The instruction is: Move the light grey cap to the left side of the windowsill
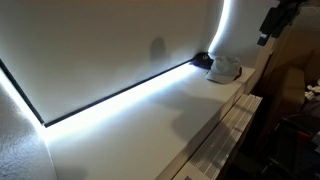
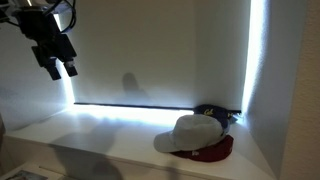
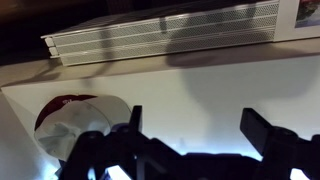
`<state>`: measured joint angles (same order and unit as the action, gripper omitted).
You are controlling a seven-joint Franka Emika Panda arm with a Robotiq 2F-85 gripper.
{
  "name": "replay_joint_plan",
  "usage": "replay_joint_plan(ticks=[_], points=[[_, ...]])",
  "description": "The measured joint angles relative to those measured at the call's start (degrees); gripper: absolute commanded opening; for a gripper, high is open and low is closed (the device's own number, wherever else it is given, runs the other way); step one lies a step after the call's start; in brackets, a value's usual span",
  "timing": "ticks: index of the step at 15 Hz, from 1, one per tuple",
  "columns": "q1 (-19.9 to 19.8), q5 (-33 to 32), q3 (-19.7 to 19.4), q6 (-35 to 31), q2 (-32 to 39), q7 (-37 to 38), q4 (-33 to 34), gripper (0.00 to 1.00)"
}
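Observation:
The light grey cap [image 2: 193,133] rests on the windowsill [image 2: 110,135] near its right end, lying over a dark red cap [image 2: 215,152]. It shows small at the far end in an exterior view [image 1: 225,69] and at lower left in the wrist view [image 3: 85,118]. My gripper [image 2: 62,70] hangs open and empty, high above the sill and well to the left of the caps. It also shows in an exterior view [image 1: 268,38], and in the wrist view [image 3: 195,125] its fingers are spread over bare sill.
A navy blue cap [image 2: 222,113] lies behind the caps in the corner. A bright light strip [image 1: 120,98] runs along the back of the sill. A ribbed white panel [image 3: 160,35] lines the sill's front edge.

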<state>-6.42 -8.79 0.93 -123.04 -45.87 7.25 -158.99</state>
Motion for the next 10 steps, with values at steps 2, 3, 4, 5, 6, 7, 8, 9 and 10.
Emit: replay_joint_plan(ticks=[2,3,4,5,6,7,8,9,10], points=[[-0.02,0.06,0.00,-0.19,-0.01,0.92,0.14,1.00],[-0.11,0.32,0.03,-1.20,-0.04,3.40,0.23,1.00],[-0.21,0.66,0.11,-2.67,-0.05,6.23,0.26,1.00],[0.09,2.61,1.36,-2.72,-0.60,9.78,0.33,1.00],[0.89,5.02,3.62,-2.31,-1.90,14.09,0.36,1.00],[1.74,7.35,6.40,-1.64,-3.64,18.97,0.32,1.00],[2.49,9.68,9.73,-0.68,-5.70,24.16,0.31,1.00],[3.27,11.81,12.86,0.30,-7.80,29.25,0.30,1.00],[4.03,14.05,16.16,1.42,-9.91,34.41,0.32,1.00]])
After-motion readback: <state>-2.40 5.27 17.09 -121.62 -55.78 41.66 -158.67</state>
